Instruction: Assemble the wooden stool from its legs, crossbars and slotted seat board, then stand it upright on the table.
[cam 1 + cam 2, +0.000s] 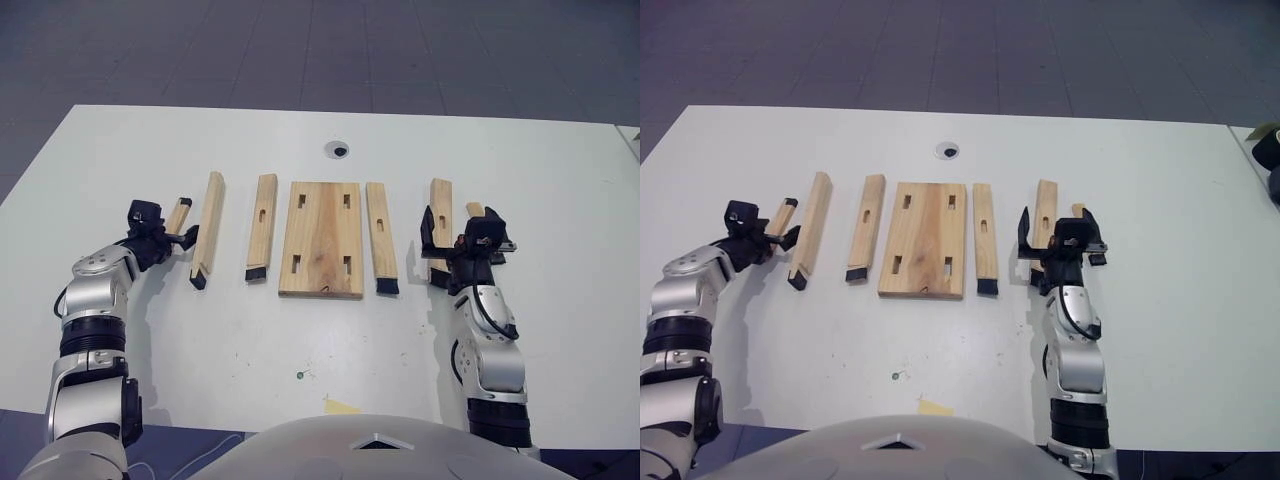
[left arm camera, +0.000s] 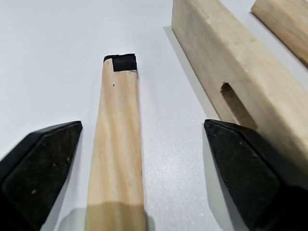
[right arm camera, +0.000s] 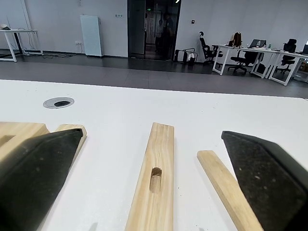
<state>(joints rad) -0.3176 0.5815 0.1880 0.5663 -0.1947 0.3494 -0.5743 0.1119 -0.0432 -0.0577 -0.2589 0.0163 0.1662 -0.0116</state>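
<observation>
The slotted seat board (image 1: 320,240) lies flat mid-table. Two legs (image 1: 208,228) (image 1: 262,226) lie to its left and two (image 1: 380,236) (image 1: 440,200) to its right, all parallel. At the far left lies a thin crossbar (image 1: 177,215) with a black tip. My left gripper (image 1: 170,232) is open astride its near end, fingers (image 2: 38,168) either side of the crossbar (image 2: 118,144). My right gripper (image 1: 462,232) is open low over the table. The slotted outer right leg (image 3: 154,187) and a second crossbar (image 3: 228,192) lie ahead of it, between its fingers (image 3: 269,178).
A round cable hole (image 1: 337,150) sits in the white table (image 1: 560,180) behind the board. A yellow tape scrap (image 1: 340,405) and a small green dot (image 1: 299,376) mark the near side. Bare table surrounds the row of parts.
</observation>
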